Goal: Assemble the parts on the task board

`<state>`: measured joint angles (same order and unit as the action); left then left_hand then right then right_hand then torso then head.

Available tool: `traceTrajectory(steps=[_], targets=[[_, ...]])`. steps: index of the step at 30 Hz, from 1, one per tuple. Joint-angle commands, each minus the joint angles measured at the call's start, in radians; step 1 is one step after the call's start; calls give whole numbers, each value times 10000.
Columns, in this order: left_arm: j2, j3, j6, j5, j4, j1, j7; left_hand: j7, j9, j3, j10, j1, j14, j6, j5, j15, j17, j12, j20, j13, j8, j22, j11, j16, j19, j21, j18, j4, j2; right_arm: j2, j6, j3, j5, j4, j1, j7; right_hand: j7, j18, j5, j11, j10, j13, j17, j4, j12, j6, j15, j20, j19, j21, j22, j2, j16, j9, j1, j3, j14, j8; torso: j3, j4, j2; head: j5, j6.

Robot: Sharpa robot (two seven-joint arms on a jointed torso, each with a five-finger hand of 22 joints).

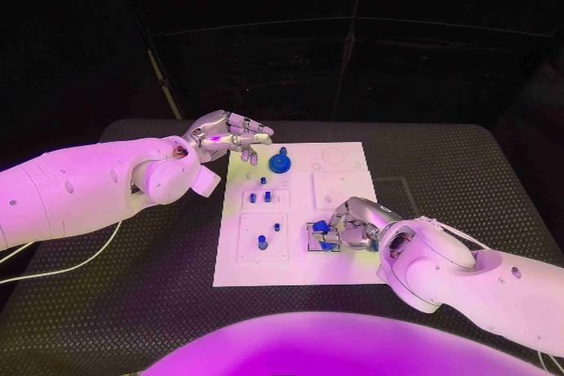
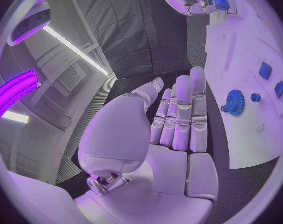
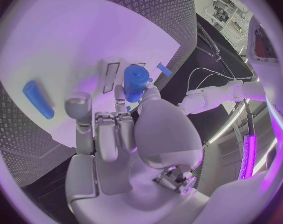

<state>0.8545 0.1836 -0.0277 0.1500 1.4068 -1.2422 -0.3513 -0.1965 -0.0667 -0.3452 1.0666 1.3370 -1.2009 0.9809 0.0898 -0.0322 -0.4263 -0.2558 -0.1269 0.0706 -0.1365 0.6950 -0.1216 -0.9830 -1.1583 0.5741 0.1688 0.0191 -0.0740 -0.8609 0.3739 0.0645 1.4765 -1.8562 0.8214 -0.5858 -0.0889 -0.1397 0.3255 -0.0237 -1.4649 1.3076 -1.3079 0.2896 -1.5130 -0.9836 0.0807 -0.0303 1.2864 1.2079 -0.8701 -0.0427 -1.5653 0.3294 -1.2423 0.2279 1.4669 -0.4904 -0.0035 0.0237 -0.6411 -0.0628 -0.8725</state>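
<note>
We judge the insertion step is in hand: our right hand pinches a blue cylinder over the task board lower right, needing careful lowering, while our left hand hovers empty, fingers apart, upper left.

One white task board on the bench, one blue gear at its far end, two blue blocks side by side mid-board, and two robot hands over it: left, right.
</note>
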Motion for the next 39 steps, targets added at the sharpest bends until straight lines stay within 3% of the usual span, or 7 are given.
traceTrajectory(steps=[1, 6, 9, 14, 22, 33, 39], targets=[[-9, -8, 131, -47, 19, -15, -21, 17, -16, 55, -74, -81, 39, -69, -49, -9, 10, -35, -61, 15, -36, -10, 19, -58, -23, -33, 139, 22, 53, 51, 41, 8, 0, 10, 17, -6, 439, 144, -916, -38, -691, 1926, -2592, -2, 103, -478, 67, 64, -1, -70, 44, 0, -43, 79, 263, 232, 1031, 32, -2, -6, -2, -10, -1], [-8, -8, 150, -47, 20, -15, -5, 17, -16, 55, -74, -81, 39, -69, -49, -9, 10, -35, -61, 15, -36, -10, 19, -58, -23, -33, 139, 22, 53, 105, 211, 8, 4, 41, 17, 7, 373, 100, -2387, 25, -524, 1646, -2443, 19, 415, -307, 22, 25, -140, -255, 316, 254, 5, 229, 856, 557, 999, 173, -4, 1, -1, -10, -1], [-5, -8, 160, -47, 26, -15, 3, 15, -15, 77, -87, -92, 42, -78, -49, -11, 13, -42, -63, 14, -40, -19, 17, -62, -28, -43, 138, 30, 53, 108, 327, 8, 4, 64, 18, 12, 324, 30, -2695, 61, -294, 1261, -2183, 41, 837, -203, -17, -8, -350, -527, 736, 609, 95, 302, 1152, 435, 941, 241, -6, 5, -5, -9, -1], [2, -8, 171, -47, 31, -15, 13, 15, -15, 77, -87, -92, 42, -78, -49, -11, 13, -42, -63, 14, -40, -19, 17, -62, -28, -43, 138, 30, 53, 94, 498, 8, 5, 94, 18, 9, 292, -13, -2728, 98, -136, 997, -2043, 52, 1155, -110, -44, -42, -472, -727, 1000, 984, 154, 421, 1548, 23, 909, 304, -2, 5, -4, -9, -1], [20, -8, 174, -47, 40, -16, 22, 15, -15, 77, -87, -92, 42, -78, -49, -11, 13, -42, -63, 14, -40, -19, 17, -62, -28, -43, 138, 30, 53, 48, 684, 7, 6, 46, 18, 40, 258, -45, -2659, 121, 19, 724, -1932, 36, 1474, -24, -68, -63, -553, -876, 1204, 992, 202, 489, 1559, -256, 885, 365, 8, 4, -5, 1, -1], [37, -7, 180, -47, 36, -15, 26, 15, -15, 77, -87, -92, 42, -78, -49, -11, 13, -42, -63, 14, -40, -19, 17, -62, -28, -43, 138, 30, 53, -46, 296, 6, 147, -178, 17, 251, 329, -18, -2106, 60, -101, 866, -2058, -720, 1362, -203, -18, -33, -420, -834, 1048, 925, 165, 820, -619, -652, 918, 217, 6, 4, -1, 17, -1], [27, -7, 208, -47, 12, -15, 50, 15, -14, 91, -96, -95, 46, -82, -46, -12, 16, -49, -64, 14, -45, -27, 17, -67, -32, -51, 138, 36, 64, -67, 236, 6, 263, -213, 17, 246, 349, -6, -1936, 43, -123, 897, -2095, -765, 1339, -257, -4, -16, -385, -812, 996, 839, 153, 935, -742, -575, 926, 120, 3, -9, -6, 9, -1]])
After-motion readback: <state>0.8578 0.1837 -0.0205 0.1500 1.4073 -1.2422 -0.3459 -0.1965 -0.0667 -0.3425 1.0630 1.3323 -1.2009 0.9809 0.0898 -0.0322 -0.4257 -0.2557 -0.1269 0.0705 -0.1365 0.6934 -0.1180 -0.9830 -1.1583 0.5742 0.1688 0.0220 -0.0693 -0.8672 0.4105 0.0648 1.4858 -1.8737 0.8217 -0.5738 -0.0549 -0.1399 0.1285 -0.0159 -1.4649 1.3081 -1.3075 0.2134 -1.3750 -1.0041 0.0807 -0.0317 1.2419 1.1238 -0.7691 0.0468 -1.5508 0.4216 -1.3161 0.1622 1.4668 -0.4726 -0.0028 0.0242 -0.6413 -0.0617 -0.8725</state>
